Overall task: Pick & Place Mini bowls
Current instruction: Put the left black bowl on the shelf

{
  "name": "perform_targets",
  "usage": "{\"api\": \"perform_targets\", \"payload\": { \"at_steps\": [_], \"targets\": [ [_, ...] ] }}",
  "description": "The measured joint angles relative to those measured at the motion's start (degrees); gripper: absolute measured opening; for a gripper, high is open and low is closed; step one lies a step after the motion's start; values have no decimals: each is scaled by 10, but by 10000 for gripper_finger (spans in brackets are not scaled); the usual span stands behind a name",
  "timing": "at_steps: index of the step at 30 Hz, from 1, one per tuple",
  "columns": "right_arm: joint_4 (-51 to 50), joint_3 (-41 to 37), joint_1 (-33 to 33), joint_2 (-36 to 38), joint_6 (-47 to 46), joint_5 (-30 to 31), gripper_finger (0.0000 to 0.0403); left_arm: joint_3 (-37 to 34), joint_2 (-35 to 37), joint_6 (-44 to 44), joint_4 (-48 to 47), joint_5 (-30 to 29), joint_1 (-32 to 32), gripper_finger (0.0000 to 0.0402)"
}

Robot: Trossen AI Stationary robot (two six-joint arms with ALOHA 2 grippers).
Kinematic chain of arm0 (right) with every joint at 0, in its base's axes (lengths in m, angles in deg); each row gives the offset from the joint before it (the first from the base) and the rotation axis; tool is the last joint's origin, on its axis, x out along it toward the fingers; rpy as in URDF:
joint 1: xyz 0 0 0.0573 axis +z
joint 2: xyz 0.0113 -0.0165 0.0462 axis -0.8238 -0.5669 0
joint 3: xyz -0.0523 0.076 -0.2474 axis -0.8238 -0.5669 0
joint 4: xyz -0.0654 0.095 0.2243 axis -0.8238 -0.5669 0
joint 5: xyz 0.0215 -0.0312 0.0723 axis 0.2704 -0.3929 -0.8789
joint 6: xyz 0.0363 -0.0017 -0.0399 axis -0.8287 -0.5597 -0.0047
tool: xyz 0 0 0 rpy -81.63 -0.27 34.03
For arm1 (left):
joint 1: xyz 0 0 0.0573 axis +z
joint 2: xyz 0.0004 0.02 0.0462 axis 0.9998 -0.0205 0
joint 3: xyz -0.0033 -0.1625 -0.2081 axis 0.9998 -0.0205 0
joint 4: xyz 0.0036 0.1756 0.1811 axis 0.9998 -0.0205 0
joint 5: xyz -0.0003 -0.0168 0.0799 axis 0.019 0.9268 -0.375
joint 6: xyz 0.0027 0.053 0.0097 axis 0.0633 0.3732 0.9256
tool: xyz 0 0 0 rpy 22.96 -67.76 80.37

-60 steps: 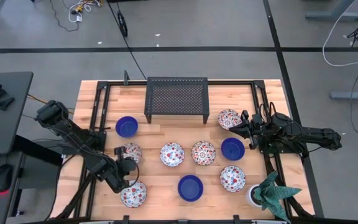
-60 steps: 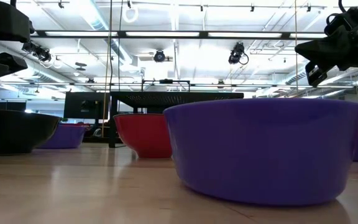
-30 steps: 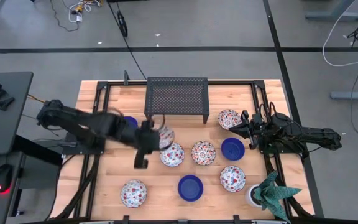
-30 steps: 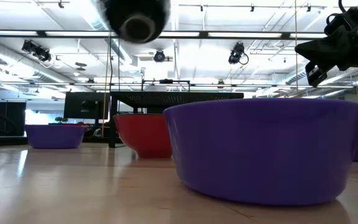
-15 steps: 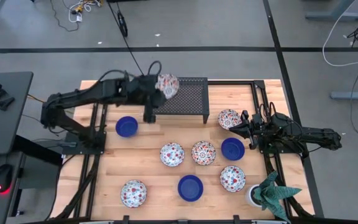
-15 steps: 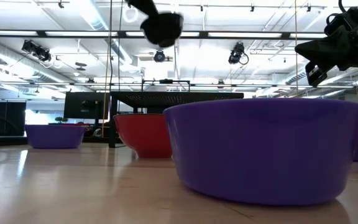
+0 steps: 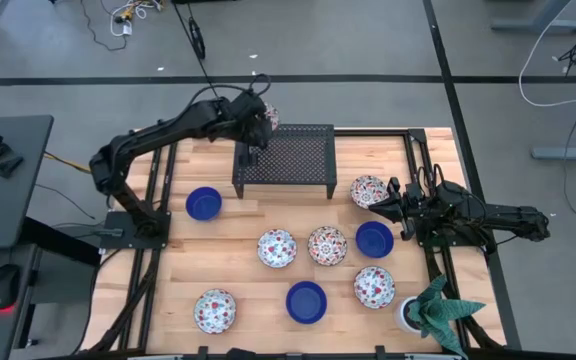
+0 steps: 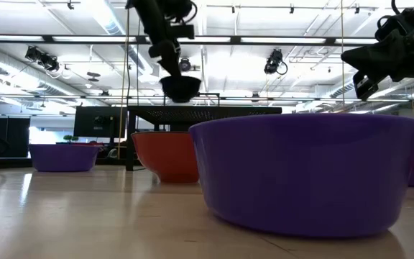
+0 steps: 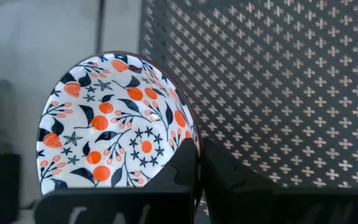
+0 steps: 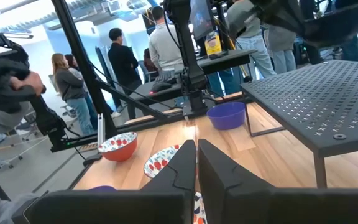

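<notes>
Lower centre of the overhead frame, eight mini bowls [image 7: 306,301] dot the wooden table [image 7: 258,290]. At right, the right gripper [image 7: 387,202] waits pinched shut. Farther up, the left gripper [image 7: 261,113] clamps a floral bowl [image 9: 114,124] over the black mesh rack [image 7: 285,155].

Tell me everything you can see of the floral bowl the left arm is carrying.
The floral bowl is small and round, glossy like glazed ceramic, white inside with orange-red blossoms and dark blue leaves and stars, with a dark rim. The left gripper has its fingers clamped over the rim, holding it in the air at the back edge of the black perforated metal rack. In the low view it hangs just above the rack top.
</notes>
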Motion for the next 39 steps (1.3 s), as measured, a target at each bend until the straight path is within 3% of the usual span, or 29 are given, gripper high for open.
{"api": "perform_targets", "payload": {
  "at_steps": [16,39],
  "targets": [
    [0,0,0,0,0,0,20,-5,-5,-111,-19,1,6,11],
    [0,0,0,0,0,0,20,-5,-29,-122,-8,-47,-25,11]
  ]
}}
